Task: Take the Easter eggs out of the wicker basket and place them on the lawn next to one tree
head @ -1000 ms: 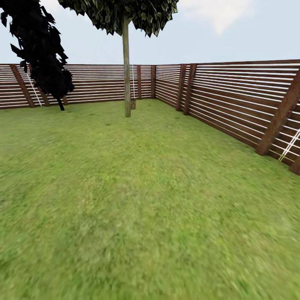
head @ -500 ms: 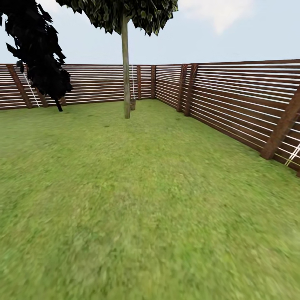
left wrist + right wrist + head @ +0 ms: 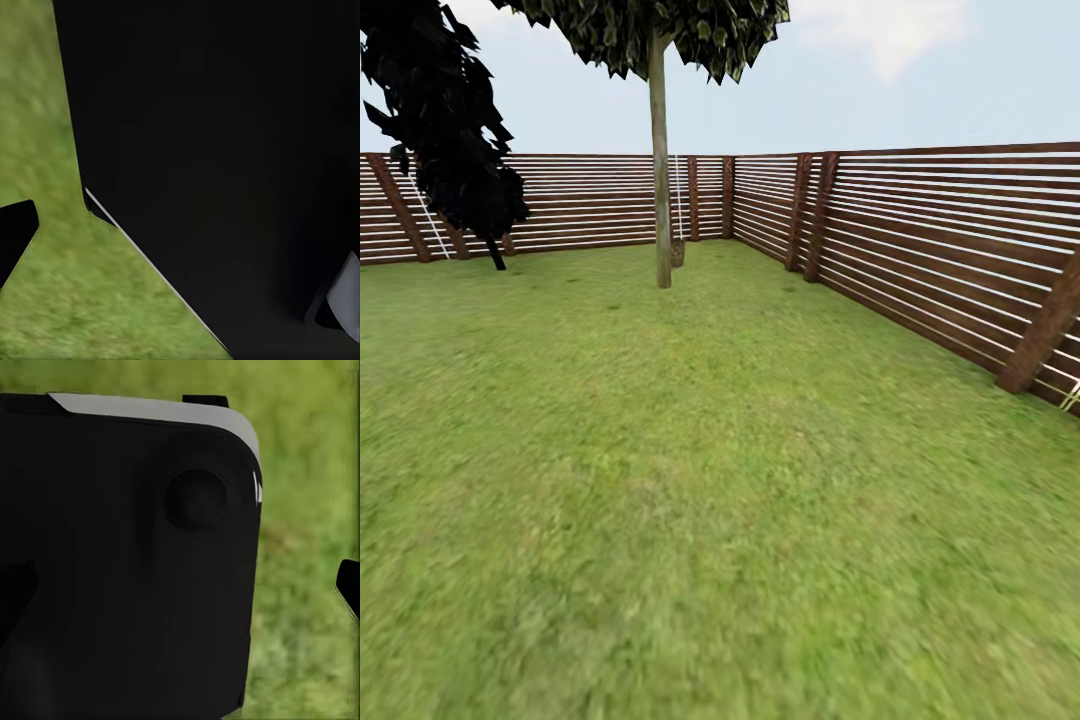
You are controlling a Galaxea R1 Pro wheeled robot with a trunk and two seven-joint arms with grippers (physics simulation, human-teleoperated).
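Across the head view's lower half lies bare lawn (image 3: 690, 480); a thin-trunked tree (image 3: 660, 170) stands upper left by the fence (image 3: 920, 240). The robot is probably in transit, and I cannot tell how either arm's jaws stand.

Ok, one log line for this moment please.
phase: in transit | head view: lawn, thin-trunked tree, dark tree, slat fence | wrist views: grass, dark robot body | grippers: state unreadable

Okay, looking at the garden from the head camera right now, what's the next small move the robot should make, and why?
Probably keep driving the base straight ahead, toward the thin-trunked tree. The head view shows open lawn, a slatted fence, a thin-trunked tree and a dark-leaved tree, with no wicker or eggs among them. Both wrist views show dark robot body over grass, so nothing is near enough to grasp yet.
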